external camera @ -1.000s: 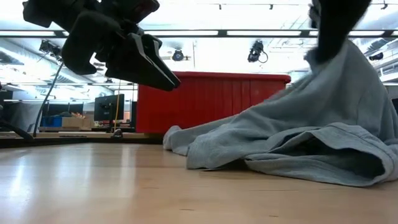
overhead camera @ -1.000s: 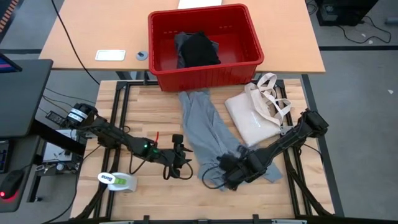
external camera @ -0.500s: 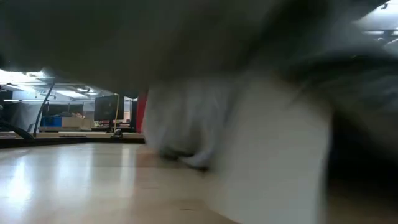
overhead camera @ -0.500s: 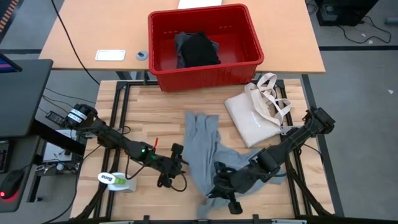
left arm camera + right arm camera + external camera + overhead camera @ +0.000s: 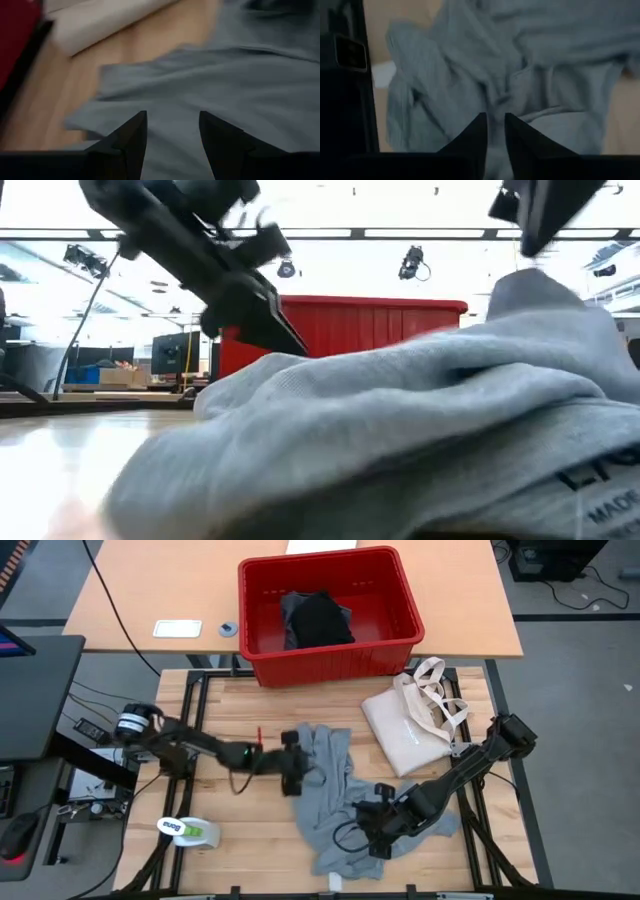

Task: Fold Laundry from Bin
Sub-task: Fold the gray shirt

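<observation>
1. The left gripper (image 5: 297,773) sits over the upper left edge of the grey T-shirt (image 5: 335,795), on the side nearest the red bin (image 5: 262,615). Its fingers (image 5: 131,137) stand clearly apart with cloth showing in the gap, and they hold nothing.

2. The right gripper (image 5: 378,828) hovers above the lower right part of the same shirt, the side farthest from the bin. Its fingers (image 5: 476,134) are only a slit apart, with a bunched fold of cloth just ahead of the tips. Whether they pinch that fold cannot be told from the pictures.

3. The shirt lies crumpled on the wooden table (image 5: 230,710) in front of the bin, its long axis running from the bin side down toward the table's near edge. The two grippers sit at opposite ends of that axis, so each is nearest its own end; spreading the shirt flat likely turns on pulling these ends apart.

4. A cream tote bag (image 5: 410,725) lies just beside the shirt, to the right below the bin's corner, and could catch a sideways pull.

5. A black garment (image 5: 320,620) is inside the bin, not yet taken out.
</observation>
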Controlling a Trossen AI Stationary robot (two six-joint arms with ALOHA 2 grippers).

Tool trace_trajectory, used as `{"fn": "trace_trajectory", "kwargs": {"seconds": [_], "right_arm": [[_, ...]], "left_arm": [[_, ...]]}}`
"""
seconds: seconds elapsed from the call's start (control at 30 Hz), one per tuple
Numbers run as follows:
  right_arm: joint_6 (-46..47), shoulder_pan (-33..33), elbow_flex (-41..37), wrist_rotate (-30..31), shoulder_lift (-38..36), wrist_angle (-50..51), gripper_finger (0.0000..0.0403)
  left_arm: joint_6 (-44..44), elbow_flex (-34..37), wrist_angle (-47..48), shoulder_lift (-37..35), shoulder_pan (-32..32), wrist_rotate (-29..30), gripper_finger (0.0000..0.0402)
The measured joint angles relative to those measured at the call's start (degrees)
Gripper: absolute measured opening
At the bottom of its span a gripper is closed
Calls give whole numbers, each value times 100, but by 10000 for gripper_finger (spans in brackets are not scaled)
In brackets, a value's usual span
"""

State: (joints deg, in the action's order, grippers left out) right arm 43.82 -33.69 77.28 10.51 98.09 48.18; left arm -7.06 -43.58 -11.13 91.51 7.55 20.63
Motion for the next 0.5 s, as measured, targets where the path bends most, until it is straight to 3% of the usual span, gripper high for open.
{"fn": "trace_trajectory", "kwargs": {"seconds": [0.13, 0.23, 0.37, 0.5], "right_arm": [[753, -12, -286, -429, 29, 306, 118], [1410, -93, -391, -460, 29, 602, 130], [1784, -265, -508, -402, 29, 763, 131], [2041, -380, -508, -170, 29, 907, 129]], "left_arm": [[38, -1, -205, 449, -806, -910, 187], [253, -1, -3, 730, -1249, -963, 187], [783, -23, 695, 773, -1619, -415, 187], [1224, -21, 1820, 566, -1633, 973, 187]]}}
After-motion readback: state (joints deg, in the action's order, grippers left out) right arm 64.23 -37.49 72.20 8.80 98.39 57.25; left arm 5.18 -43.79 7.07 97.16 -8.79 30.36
